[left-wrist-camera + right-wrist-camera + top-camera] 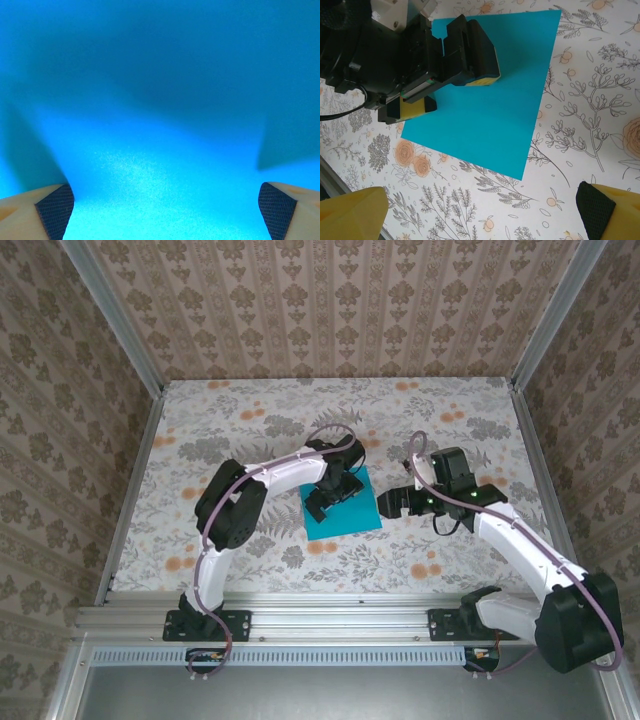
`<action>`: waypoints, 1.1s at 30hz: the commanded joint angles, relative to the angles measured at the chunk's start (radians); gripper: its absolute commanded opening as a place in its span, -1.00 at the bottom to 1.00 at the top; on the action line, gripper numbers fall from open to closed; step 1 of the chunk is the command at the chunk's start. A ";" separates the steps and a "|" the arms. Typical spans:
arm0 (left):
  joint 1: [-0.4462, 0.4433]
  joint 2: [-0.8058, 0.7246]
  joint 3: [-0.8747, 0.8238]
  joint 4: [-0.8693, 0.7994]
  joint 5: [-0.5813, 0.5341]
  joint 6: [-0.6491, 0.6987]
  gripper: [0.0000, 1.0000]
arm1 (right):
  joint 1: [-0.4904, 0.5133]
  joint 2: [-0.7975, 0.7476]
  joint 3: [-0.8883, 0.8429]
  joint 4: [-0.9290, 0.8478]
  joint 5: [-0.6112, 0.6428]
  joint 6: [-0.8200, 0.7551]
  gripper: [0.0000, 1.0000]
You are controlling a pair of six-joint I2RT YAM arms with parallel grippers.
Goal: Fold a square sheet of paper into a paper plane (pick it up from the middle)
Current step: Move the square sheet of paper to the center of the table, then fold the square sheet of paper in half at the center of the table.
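The square sheet of paper [345,515] lies flat on the table, teal-blue and unfolded. My left gripper [331,500] is down over its far middle part, open, with its yellow, black-padded fingertips [55,207] spread wide just above the paper surface [160,165]. From the right wrist view the left gripper [449,95] straddles the upper left part of the sheet [495,110]. My right gripper [385,503] hovers just right of the sheet's right edge, open, with nothing between its fingers [602,210].
The floral-patterned tabletop [450,430] is bounded by aluminium frame rails [130,490] at left, right and front, with patterned walls behind. The left arm's white links [265,472] arch over the table left of the sheet.
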State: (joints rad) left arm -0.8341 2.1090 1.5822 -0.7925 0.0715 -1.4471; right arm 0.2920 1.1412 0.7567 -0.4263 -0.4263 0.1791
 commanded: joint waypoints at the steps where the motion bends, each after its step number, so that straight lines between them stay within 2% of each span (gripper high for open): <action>1: 0.023 -0.082 -0.019 -0.037 -0.051 0.118 1.00 | 0.026 0.014 0.037 -0.001 0.012 0.028 1.00; 4: 0.042 -0.155 -0.021 -0.084 -0.133 0.259 1.00 | 0.069 0.031 0.064 -0.006 0.065 0.051 1.00; 7: 0.063 -0.221 -0.043 -0.088 -0.162 0.417 1.00 | 0.119 0.081 0.111 -0.034 0.138 0.078 0.99; 15: 0.184 -0.395 -0.191 -0.004 -0.054 0.848 1.00 | 0.223 0.281 0.287 -0.153 0.248 0.166 1.00; 17: 0.205 -0.444 -0.236 0.001 -0.075 0.931 1.00 | 0.255 0.312 0.302 -0.141 0.279 0.190 1.00; 25: 0.271 -0.632 -0.489 0.123 0.000 1.064 1.00 | 0.343 0.468 0.401 -0.151 0.410 0.302 0.99; 33: 0.321 -0.764 -0.686 0.237 0.086 1.105 1.00 | 0.416 0.659 0.558 -0.224 0.531 0.335 1.00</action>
State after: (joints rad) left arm -0.5278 1.3933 0.9394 -0.6250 0.0921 -0.3901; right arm 0.6933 1.7550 1.2629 -0.5854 0.0273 0.4797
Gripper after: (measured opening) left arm 0.994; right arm 0.997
